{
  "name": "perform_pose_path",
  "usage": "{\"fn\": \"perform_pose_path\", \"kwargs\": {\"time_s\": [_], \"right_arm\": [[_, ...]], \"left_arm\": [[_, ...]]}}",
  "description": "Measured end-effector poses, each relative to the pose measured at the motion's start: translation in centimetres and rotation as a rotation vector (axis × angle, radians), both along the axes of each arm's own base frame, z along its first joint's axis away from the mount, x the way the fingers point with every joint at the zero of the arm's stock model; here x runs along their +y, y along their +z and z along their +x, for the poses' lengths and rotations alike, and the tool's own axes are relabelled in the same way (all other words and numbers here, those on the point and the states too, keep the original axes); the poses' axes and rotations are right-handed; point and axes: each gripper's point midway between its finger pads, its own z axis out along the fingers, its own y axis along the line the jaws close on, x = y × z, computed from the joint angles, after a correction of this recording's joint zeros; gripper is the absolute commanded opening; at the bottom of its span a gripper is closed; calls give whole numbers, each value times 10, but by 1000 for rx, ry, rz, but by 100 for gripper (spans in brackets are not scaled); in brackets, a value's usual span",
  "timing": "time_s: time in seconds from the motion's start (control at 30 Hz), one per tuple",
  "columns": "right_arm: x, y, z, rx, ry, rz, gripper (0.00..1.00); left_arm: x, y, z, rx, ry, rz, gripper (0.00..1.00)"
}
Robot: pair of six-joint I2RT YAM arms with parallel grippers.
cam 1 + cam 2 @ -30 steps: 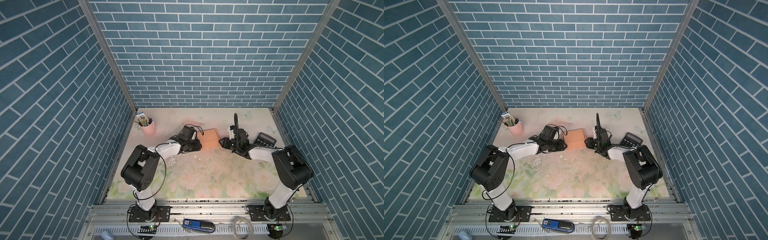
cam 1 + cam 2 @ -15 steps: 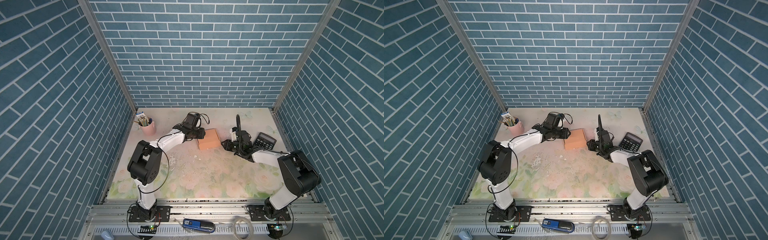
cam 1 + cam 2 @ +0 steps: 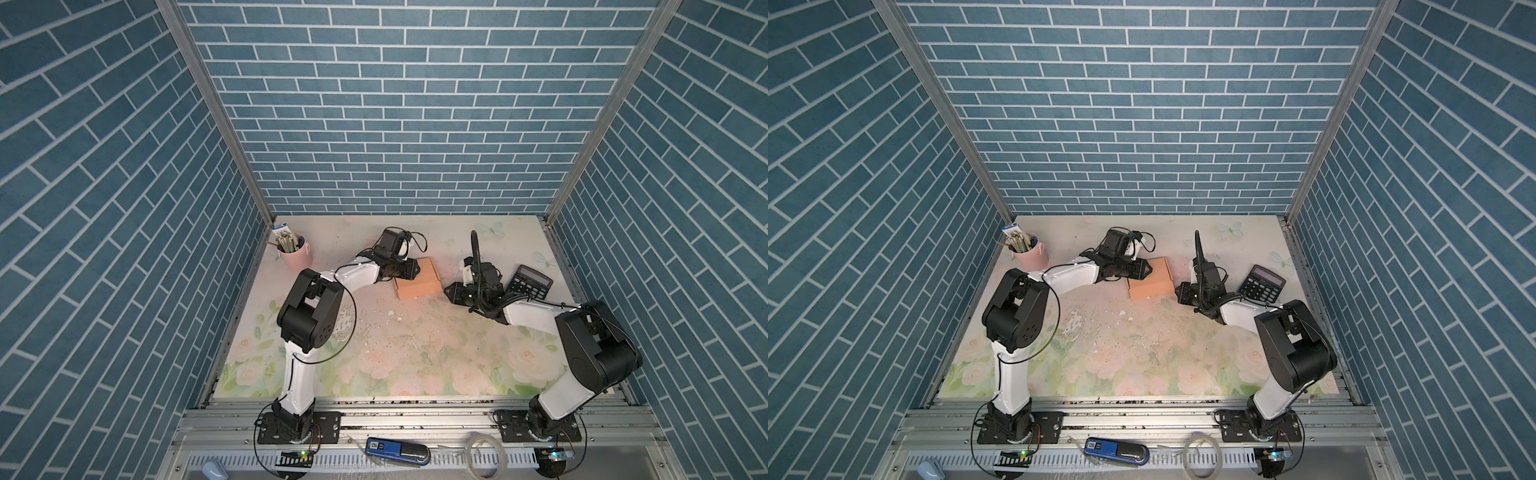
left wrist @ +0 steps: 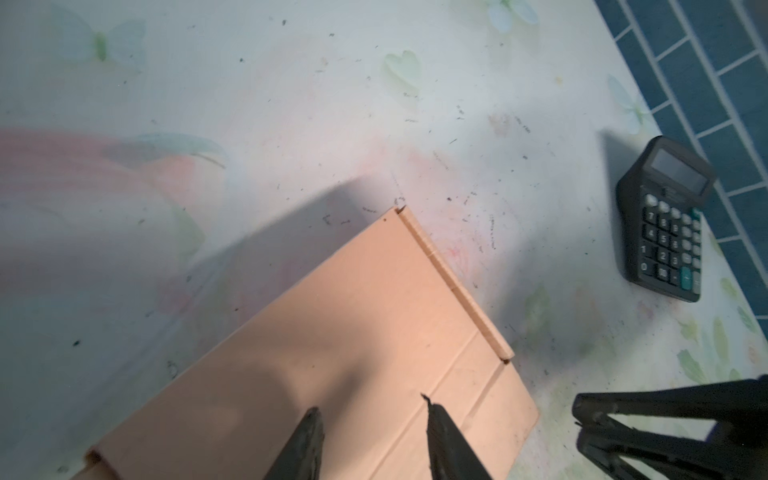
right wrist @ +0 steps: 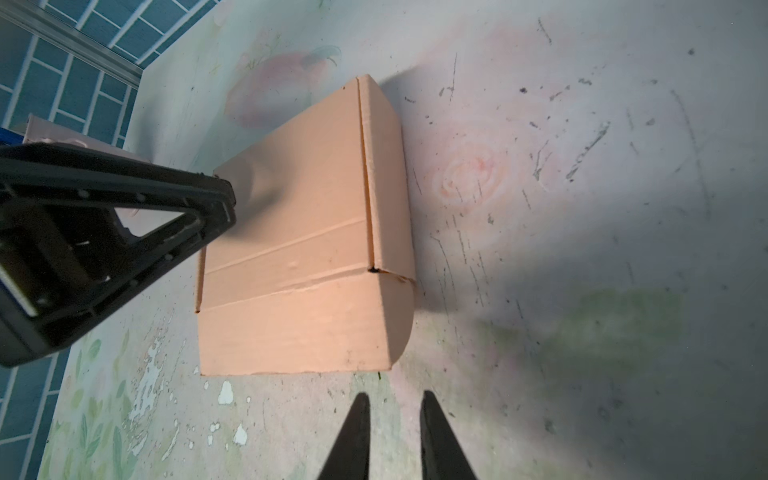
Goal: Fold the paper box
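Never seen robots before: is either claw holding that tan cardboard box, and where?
Neither. The left gripper hangs open above the tan cardboard box; the right gripper is empty, clear of it.

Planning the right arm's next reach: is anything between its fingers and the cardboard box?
Nothing visible. Only bare table separates the right gripper from the paper box. The left gripper is over the box's far side, and the calculator lies on the right gripper's other side.
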Motion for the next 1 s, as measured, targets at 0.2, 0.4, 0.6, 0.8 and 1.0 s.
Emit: {"fn": "perform_pose_path", "kwargs": {"time_s": [0.2, 0.4, 0.6, 0.8, 1.0], "right_arm": [[0, 1, 0, -11, 10, -6, 23], [1, 4, 1, -23, 15, -6, 22], [1, 8, 1, -33, 16, -2, 22], [2, 9, 2, -33, 18, -1, 22], [8, 9, 12, -33, 22, 4, 21]], "left_arm": [[-7, -4, -2, -68, -50, -52, 44], [-13, 1, 2, -155, -98, -66, 44], [-15, -12, 6, -170, -111, -58, 44], [-18, -13, 10, -181, -116, -65, 44], [-18, -13, 9, -180, -119, -67, 44]]}}
